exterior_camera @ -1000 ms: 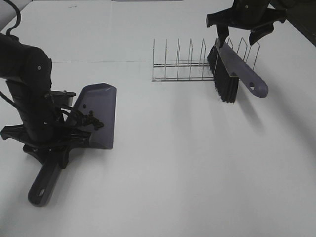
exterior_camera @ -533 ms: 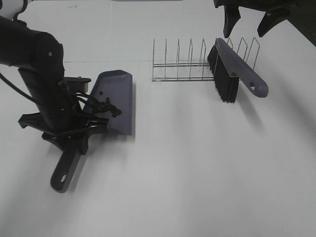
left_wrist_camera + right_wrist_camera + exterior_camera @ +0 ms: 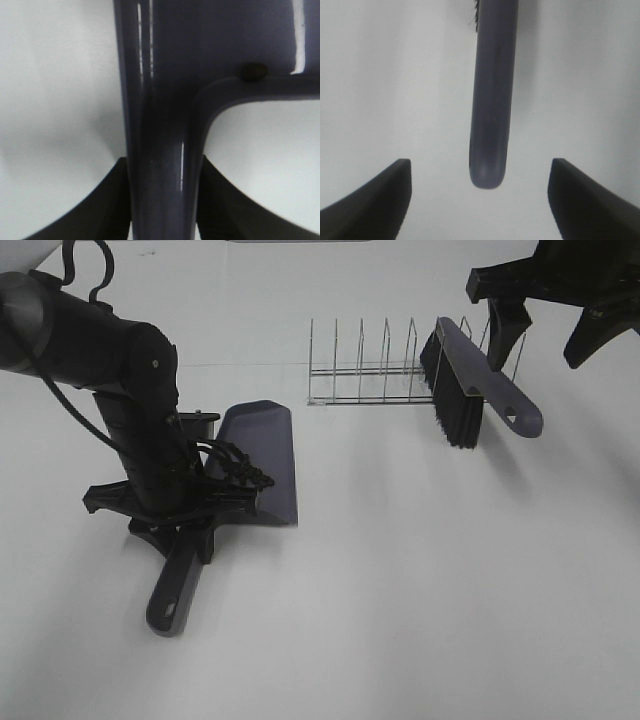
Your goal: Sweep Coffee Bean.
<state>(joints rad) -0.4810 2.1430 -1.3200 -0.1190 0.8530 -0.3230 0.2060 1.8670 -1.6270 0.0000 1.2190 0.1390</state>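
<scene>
dustpan (image 3: 262, 460) moved right | left fingers (image 3: 117, 200) clamp handle, mouth faces right | right fingers (image 3: 375, 200) wide

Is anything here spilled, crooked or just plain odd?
Nothing looks spilled: the coffee beans sit in the dustpan that the left gripper holds by its handle. The one crooked thing is the brush, leaning tilted against the wire rack, with the open right gripper above it.

Plain white tabletop (image 3: 400, 590), soft shadows
</scene>
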